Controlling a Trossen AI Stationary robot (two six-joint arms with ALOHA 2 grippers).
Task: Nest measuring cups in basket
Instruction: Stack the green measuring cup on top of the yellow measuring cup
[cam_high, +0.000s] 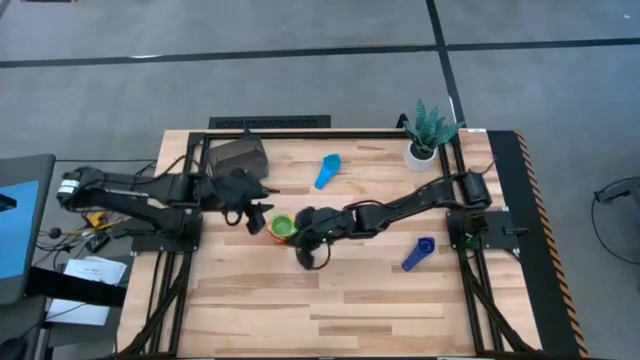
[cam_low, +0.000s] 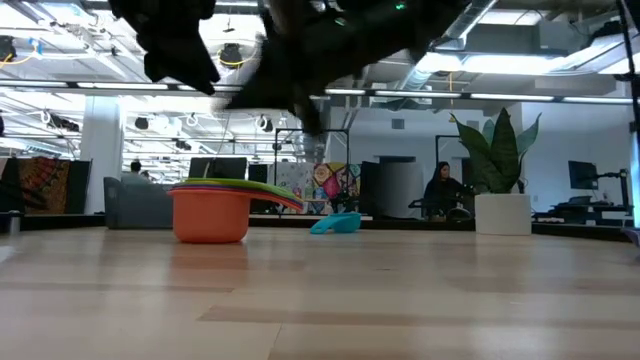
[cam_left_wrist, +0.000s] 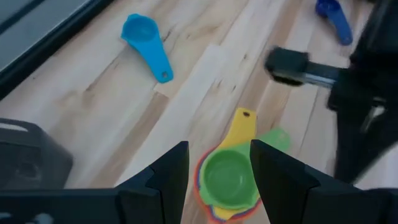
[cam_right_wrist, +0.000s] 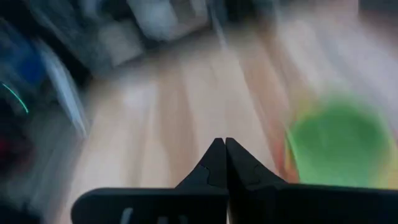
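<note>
**Stack under my left pincer, basket behind me**

Nearest in my left wrist view are my own two dark fingers (cam_left_wrist: 168, 171), partly open and empty, framing the nested cup stack (cam_left_wrist: 227, 183). My left pincer (cam_high: 262, 218) hangs just beside and above that stack, which sits on the desk (cam_high: 350, 300) with the green cup (cam_high: 284, 226) on top and the yellow handle (cam_left_wrist: 241, 127) running away from me, toward the right arm. The basket (cam_high: 238, 155) is close to the stack on my own side. The light blue cup (cam_high: 327, 171) lies beyond the stack, the blue cup (cam_high: 418, 254) well apart from it. My right pincer (cam_high: 305, 252) is clenched on nothing, just past the stack. My right is nearer, I judge.
</note>
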